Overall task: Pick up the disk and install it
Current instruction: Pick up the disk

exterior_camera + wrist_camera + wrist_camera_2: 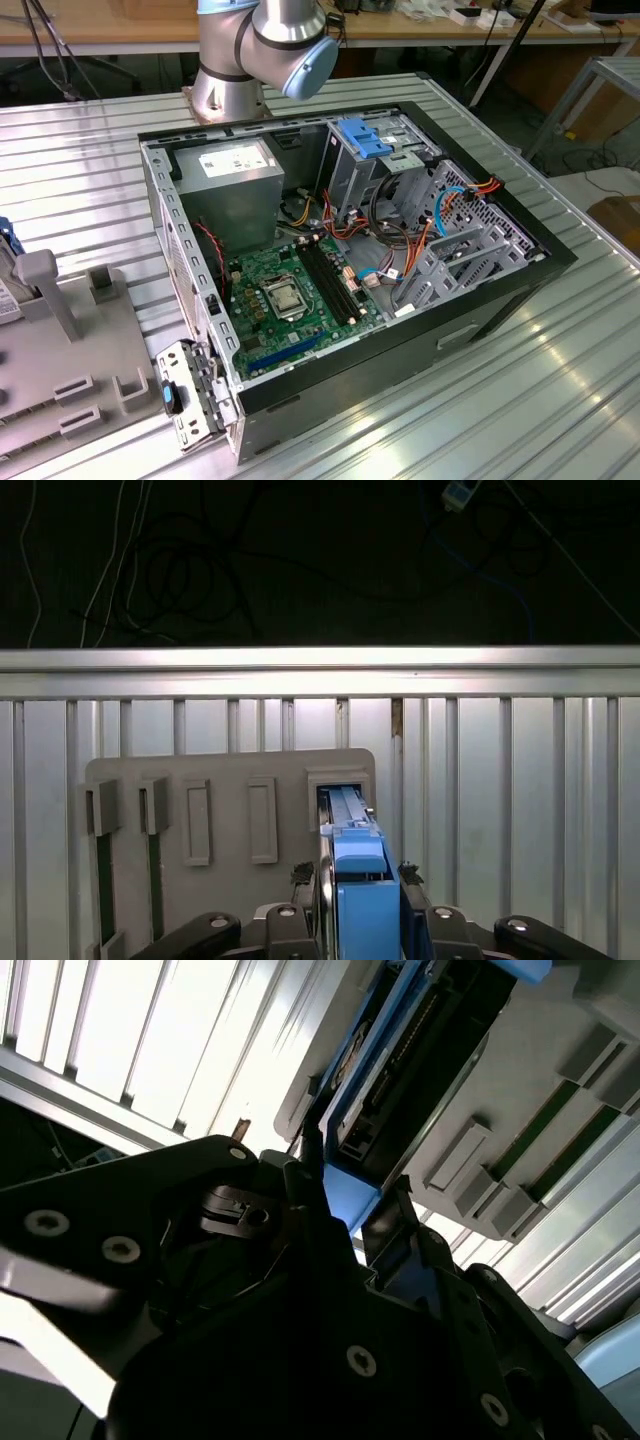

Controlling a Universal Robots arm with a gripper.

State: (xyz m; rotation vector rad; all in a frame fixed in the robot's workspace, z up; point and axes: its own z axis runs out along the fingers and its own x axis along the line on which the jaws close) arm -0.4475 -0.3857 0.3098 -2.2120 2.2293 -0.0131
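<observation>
Between the fingers (411, 878): the disk (352, 825), standing on edge, blue rail towards the wrist
Gripper (360, 876): pinching the disk by its two flat sides
Beyond the fingertips: grey holder (230, 790), the disk's far end seated in its slot
Under the holder: ribbed metal table (500, 780)
Well away from the fingers: open computer case (480, 290) on that table, in the exterior view

Arm joint (262, 40) in the exterior view: round silver-grey metal housing, closed by a pale blue cap (312, 62), with a wider silver cylindrical section (222, 97) beneath. End effector (360, 875) is matte black in both wrist views (350, 1195), built of angular plates and linkage arms. Bright round screw heads (120, 1249) stud the plates, each with a recessed centre. A pale grey-white panel (45, 1355) edges the black body in the second wrist view.
</observation>
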